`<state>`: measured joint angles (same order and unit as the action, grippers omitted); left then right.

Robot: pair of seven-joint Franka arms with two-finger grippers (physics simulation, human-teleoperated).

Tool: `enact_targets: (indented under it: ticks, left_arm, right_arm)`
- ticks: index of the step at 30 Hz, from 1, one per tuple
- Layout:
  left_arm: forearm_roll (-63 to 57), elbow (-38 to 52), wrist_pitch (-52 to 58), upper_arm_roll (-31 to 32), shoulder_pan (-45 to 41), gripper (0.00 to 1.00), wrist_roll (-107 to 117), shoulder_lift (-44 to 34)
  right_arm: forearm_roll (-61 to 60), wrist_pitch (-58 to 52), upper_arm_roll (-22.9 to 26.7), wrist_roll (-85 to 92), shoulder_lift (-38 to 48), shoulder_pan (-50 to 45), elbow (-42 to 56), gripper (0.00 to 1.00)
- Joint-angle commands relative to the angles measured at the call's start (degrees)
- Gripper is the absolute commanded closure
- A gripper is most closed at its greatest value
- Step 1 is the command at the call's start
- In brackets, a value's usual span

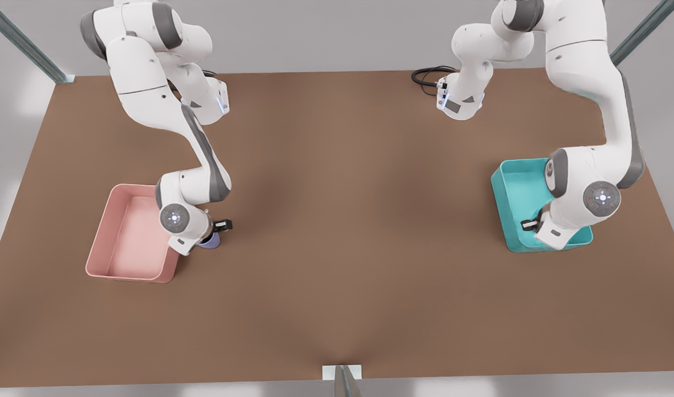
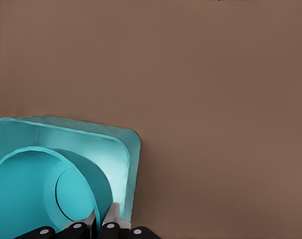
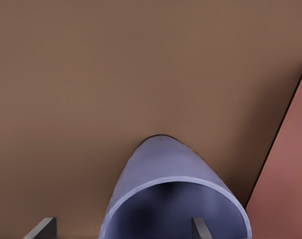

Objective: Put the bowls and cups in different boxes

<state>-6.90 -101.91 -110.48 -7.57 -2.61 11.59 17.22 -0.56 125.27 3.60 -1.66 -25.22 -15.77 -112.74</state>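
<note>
Front view is showing the left gripper (image 1: 530, 225) over the teal box (image 1: 514, 187), its fingers (image 2: 112, 215) pinching the bowl (image 2: 36, 191) rim. The right gripper (image 1: 215, 232) is hanging beside the pink box (image 1: 108, 226), jaws spread wide around the cup (image 3: 173, 199), not gripping.

Brown table (image 1: 348, 220), plain matte top. Pale pink box (image 1: 128, 234) resting at front view's left, teal box (image 1: 521, 193) at right, well apart. Lavender cup (image 1: 210, 240) just beside pink box.
</note>
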Motion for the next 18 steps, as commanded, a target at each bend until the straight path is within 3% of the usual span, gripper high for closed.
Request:
enact_targets:
  ticks: [1,3,7,8,11,12,16,17,18]
  left_arm:
    - [0.1,-1.4,-1.0,-0.2,3.0,0.79,5.4,-0.1]
    - [0.1,-4.3,-1.9,-0.5,3.5,0.79,5.5,-0.2]
    - [0.1,-14.4,-13.4,-1.6,5.2,0.79,5.5,0.7]
    - [0.1,-15.1,-14.9,-2.0,5.3,0.79,5.4,1.5]
    - [0.1,-15.4,-15.2,-2.1,6.2,0.79,5.5,3.4]
    - [0.1,-15.5,-15.5,-2.1,6.3,0.79,5.5,4.4]
    - [0.1,-15.5,-16.0,-2.1,6.8,0.79,5.5,6.2]
    - [0.1,-15.4,-15.8,-2.1,6.8,0.35,5.4,6.2]
    - [0.1,-15.4,-15.7,-2.1,6.8,0.16,5.4,6.2]
  right_arm:
    - [-0.1,1.2,0.0,-0.4,0.0,-0.1,-0.2,0.08]
    - [-0.1,1.2,0.0,-0.4,-0.6,-0.1,-0.1,0.24]
    - [0.0,1.6,0.0,-0.4,-1.4,-0.1,0.0,0.29]
    - [0.0,1.6,0.0,-0.4,-1.4,-0.1,0.0,0.35]
    - [-0.1,1.4,0.0,-0.4,-1.8,-0.1,0.5,0.73]
    - [-0.1,1.3,0.0,-0.4,-1.8,-0.1,0.7,0.79]
    - [-0.1,0.8,0.0,-0.4,-1.7,-0.1,1.7,0.79]
    - [-0.1,0.6,0.0,-0.4,-1.3,-0.1,2.2,0.79]
    - [-0.1,-1.5,-0.1,-0.4,-0.4,-0.1,3.8,0.79]
